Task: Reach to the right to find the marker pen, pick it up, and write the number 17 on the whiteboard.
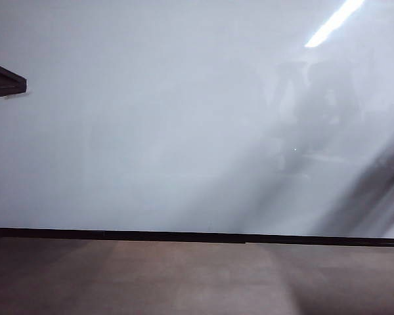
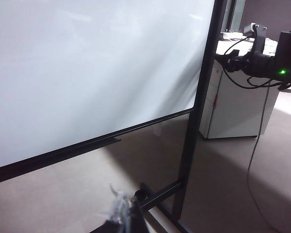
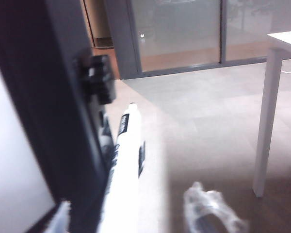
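Right now the step in hand looks like the pickup: in the right wrist view the marker pen (image 3: 127, 160), white with a dark label, stands along the black frame post (image 3: 48, 107) at the whiteboard's (image 1: 151, 131) edge, between the two wrapped fingers (image 3: 211, 208) of the right claw (image 3: 136, 216). The fingers stand apart, one on each side of the barrel, and neither plainly touches it, so the pen is not yet held. To do this well, the claw should close squarely across the barrel near its middle, keeping the finger on the frame side from catching on the post or on the black clamp (image 3: 99, 77) above the pen's tip. A firm grip matters, since writing will push back on the pen. The whiteboard fills the exterior view, glossy, with a light strip reflected high up; no ink of the number 17 can be made out on it, so the writing is judged all to come. The left claw (image 2: 123, 213) sits low near the board's foot, over the floor (image 2: 63, 194); only a wrapped fingertip shows, so whether it is apart or together I cannot tell.
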Available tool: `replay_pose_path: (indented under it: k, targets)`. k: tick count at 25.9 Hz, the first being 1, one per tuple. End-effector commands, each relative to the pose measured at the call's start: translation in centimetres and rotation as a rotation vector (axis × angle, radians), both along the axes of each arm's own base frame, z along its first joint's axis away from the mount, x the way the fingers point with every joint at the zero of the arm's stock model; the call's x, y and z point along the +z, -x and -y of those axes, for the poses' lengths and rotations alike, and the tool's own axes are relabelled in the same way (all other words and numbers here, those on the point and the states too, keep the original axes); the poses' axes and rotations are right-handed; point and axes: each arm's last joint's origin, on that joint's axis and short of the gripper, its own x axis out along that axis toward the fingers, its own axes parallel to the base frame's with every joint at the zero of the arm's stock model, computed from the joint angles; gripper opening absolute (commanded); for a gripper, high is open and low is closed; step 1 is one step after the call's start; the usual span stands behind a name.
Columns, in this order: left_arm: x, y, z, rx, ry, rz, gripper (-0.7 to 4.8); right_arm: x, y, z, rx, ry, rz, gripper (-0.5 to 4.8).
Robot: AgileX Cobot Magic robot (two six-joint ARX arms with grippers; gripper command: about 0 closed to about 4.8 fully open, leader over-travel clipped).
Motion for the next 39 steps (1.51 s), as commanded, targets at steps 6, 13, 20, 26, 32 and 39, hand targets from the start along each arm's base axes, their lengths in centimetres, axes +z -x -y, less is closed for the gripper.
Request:
replay_pose_path:
  k: [6,13,20,26,32,39]
  targets:
    - [0.1,0.0,0.0,0.001,0.006,0.008,-0.05,0.5,-0.4,0.1,0.015,0.02,0.012,2.04]
    - [0.1,0.0,0.0,0.001,0.006,0.008,-0.05,0.6,-0.5,0.1,0.021,0.022,0.014,1.35]
    - [0.1,0.0,0.0,0.001,0.007,0.008,-0.05,0.7,-0.6,0.1,0.02,0.026,0.02,-0.07]
    - [0.1,0.0,0.0,0.003,0.007,0.008,-0.05,3.9,-0.1,0.5,-0.074,0.008,0.115,-0.07]
    - [0.1,-0.9,-1.0,0.128,0.005,0.009,-0.05,15.0,4.9,0.6,-0.244,0.033,0.22,-0.08]
    - [0.1,-1.7,-2.2,0.279,0.004,0.009,-0.05,23.6,15.0,-2.6,-0.364,0.04,0.182,-0.08]
